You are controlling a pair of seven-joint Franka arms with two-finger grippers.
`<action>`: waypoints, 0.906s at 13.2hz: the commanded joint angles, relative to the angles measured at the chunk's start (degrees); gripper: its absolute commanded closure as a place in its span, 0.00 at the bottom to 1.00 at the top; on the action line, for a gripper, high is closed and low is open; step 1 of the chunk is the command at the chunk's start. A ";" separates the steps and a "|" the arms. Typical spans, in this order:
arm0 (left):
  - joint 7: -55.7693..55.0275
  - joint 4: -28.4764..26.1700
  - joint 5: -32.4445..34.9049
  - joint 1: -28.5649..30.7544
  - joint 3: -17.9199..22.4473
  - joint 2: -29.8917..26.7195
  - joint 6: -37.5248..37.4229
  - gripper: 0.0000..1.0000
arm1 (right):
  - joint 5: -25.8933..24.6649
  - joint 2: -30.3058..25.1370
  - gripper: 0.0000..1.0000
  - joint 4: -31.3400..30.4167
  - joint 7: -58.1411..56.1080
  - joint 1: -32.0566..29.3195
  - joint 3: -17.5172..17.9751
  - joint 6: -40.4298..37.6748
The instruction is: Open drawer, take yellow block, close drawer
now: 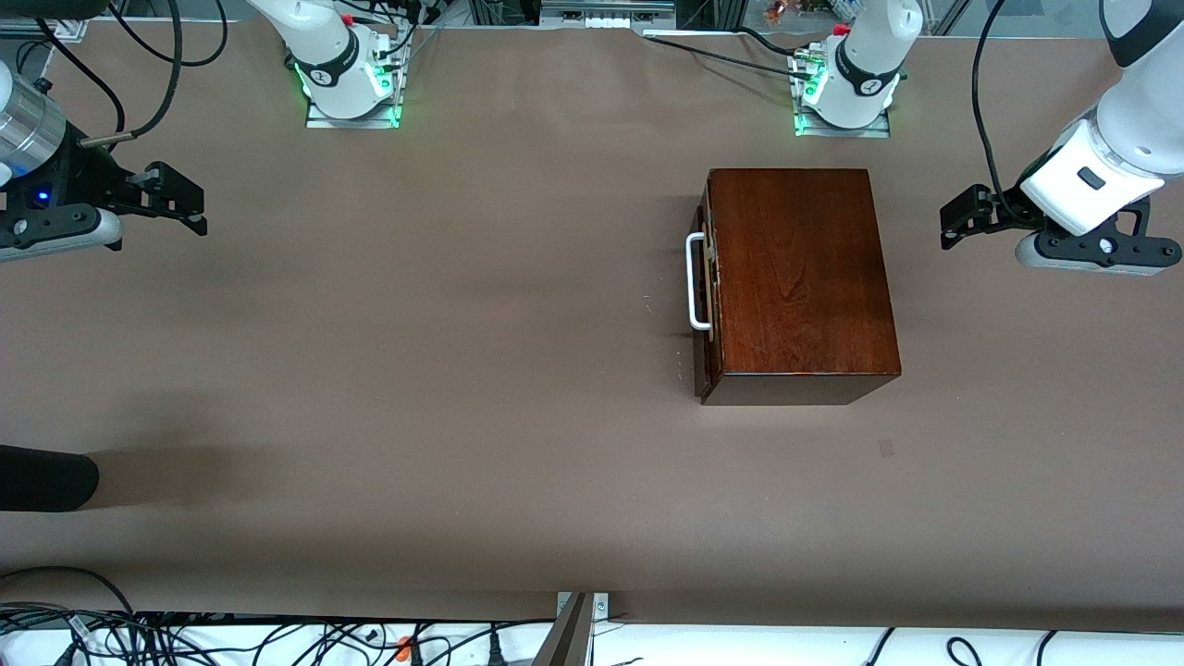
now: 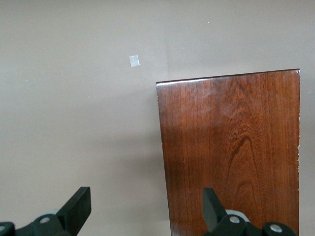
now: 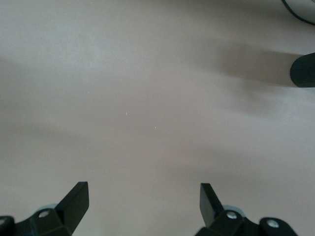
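A glossy dark wooden box (image 1: 800,277) stands on the table toward the left arm's end. Its drawer (image 1: 706,291) is pushed in, and the white U-shaped handle (image 1: 696,282) faces the right arm's end. The yellow block is hidden. My left gripper (image 1: 958,220) hangs open and empty over the table beside the box's closed back. In the left wrist view the left gripper (image 2: 146,206) straddles the edge of the box top (image 2: 231,147). My right gripper (image 1: 180,199) is open over bare table at the right arm's end, and the right gripper (image 3: 144,201) holds nothing.
A black rounded object (image 1: 46,478) juts in over the table at the right arm's end, nearer the front camera, and the same black object (image 3: 302,70) shows in the right wrist view. A small pale patch (image 1: 886,448) marks the table near the box. Cables (image 1: 185,638) lie along the front edge.
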 commanded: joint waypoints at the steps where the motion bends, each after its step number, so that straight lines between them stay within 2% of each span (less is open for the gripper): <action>1: -0.57 2.36 -1.53 -0.33 -0.13 1.02 -2.24 0.00 | -0.15 0.45 0.00 1.30 -0.39 -0.19 0.14 -0.48; 4: -0.13 2.62 -3.45 -0.86 -2.49 1.11 -6.03 0.00 | -0.15 0.45 0.00 1.21 -0.31 -0.19 0.14 -0.48; 7: -1.27 2.88 -3.55 -0.95 -9.16 5.93 -3.15 0.00 | -0.15 0.45 0.00 1.30 -0.39 -0.19 0.14 -0.48; 10: -10.98 7.08 -3.20 -1.91 -15.32 11.20 -0.14 0.00 | -0.15 0.45 0.00 1.30 -0.31 -0.19 0.14 -0.48; 12: -19.95 10.08 -2.41 -5.76 -16.22 15.15 -0.14 0.00 | -0.15 0.45 0.00 1.30 -0.31 -0.19 0.14 -0.48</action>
